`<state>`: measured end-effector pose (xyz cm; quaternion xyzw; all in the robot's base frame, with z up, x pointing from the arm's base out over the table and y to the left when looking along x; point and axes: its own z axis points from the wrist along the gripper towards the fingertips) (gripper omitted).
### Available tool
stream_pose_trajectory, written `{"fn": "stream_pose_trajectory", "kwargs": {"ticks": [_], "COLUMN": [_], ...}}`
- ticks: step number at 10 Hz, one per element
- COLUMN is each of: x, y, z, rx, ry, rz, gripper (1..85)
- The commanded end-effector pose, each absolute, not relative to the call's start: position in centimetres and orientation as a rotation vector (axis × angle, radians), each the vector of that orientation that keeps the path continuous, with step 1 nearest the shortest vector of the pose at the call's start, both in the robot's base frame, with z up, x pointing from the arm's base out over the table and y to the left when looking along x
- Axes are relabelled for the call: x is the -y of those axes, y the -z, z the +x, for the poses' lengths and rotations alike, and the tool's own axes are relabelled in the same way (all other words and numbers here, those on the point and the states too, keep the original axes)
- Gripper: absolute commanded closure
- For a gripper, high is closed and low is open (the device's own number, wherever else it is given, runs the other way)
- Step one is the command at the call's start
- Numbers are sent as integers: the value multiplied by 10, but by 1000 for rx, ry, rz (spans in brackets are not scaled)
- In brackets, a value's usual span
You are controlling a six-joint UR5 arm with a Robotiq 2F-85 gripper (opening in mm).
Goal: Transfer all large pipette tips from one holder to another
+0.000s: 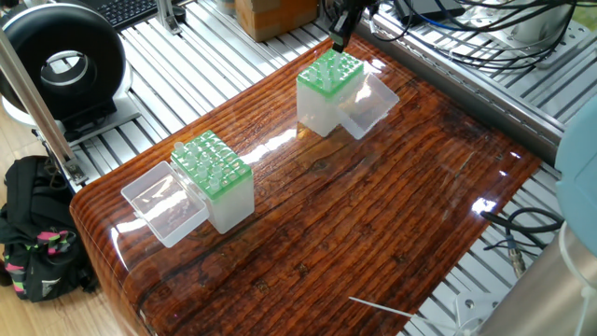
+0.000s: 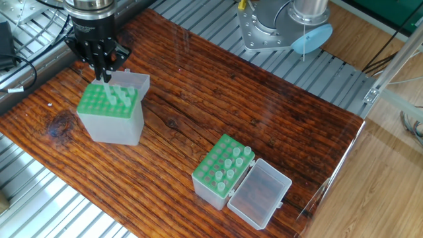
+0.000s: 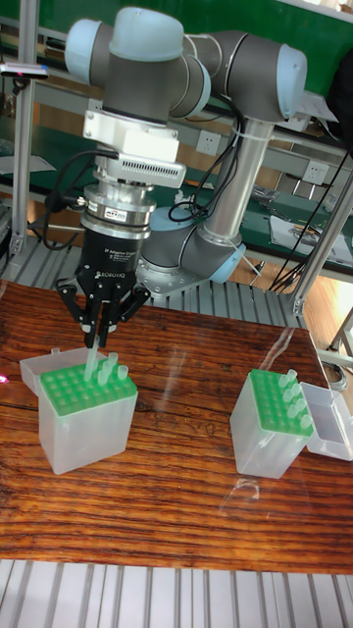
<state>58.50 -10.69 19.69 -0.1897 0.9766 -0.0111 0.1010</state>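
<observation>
One fixed view is looking down across the desk point(image 1: 373, 233) from a raised corner, with the pincer point(image 1: 341, 35) at the far end. The other fixed view is looking down from the opposite side, putting the pincer point(image 2: 100, 65) upper left. The tall fixed view is facing the arm frontally, lower and nearer. All three are sharing both green-topped holders.
</observation>
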Motion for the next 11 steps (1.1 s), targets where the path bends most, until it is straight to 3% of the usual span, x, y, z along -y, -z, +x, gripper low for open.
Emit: {"fn": "stream_pose_trajectory", "kwargs": {"ticks": [1,5,11], "x": [106,101,97], "y": [-196,-164,-153], "z": [586,622,632], "rx": [-2887,-2841,-2826], "ry": [23,10,6], "rz": [-558,-571,-566], "gripper": [847,847,847]}}
